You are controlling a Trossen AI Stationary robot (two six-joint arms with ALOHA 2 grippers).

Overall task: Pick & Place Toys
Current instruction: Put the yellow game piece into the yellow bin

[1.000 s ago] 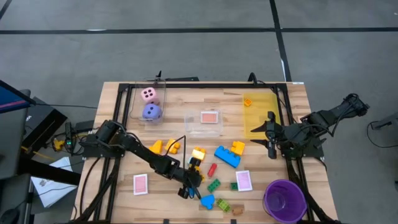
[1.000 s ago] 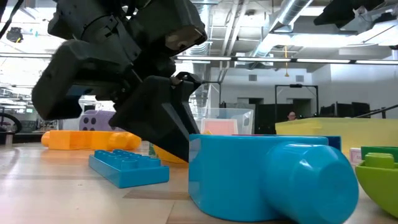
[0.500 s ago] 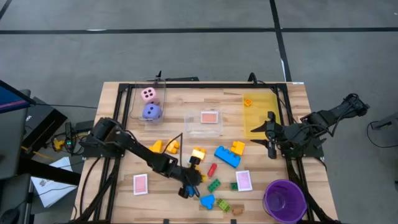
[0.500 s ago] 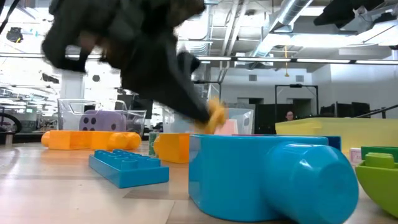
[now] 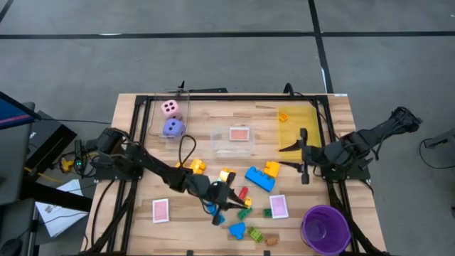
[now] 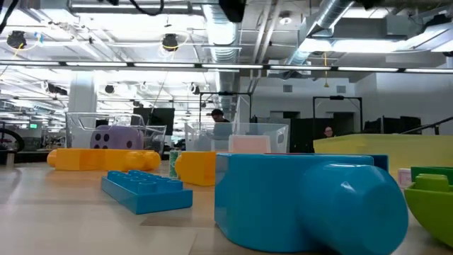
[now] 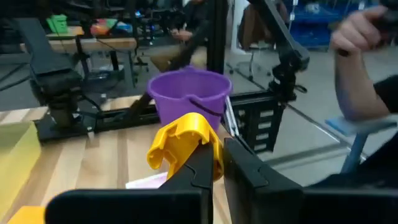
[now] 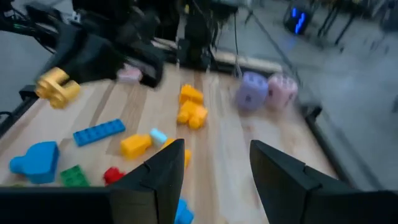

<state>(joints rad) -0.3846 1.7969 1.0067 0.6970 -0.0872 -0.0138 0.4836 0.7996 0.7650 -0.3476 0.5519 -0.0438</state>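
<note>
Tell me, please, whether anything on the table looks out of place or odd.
Nothing looks damaged or spilled. The small plastic bricks lie scattered loosely over the wooden table. The left end effector is shut on a yellow plastic brick, lifted clear of the table.

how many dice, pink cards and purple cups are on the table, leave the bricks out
dice: 2 (pink die, purple die)
pink-backed cards: 3
purple cup: 1
total: 6
</note>
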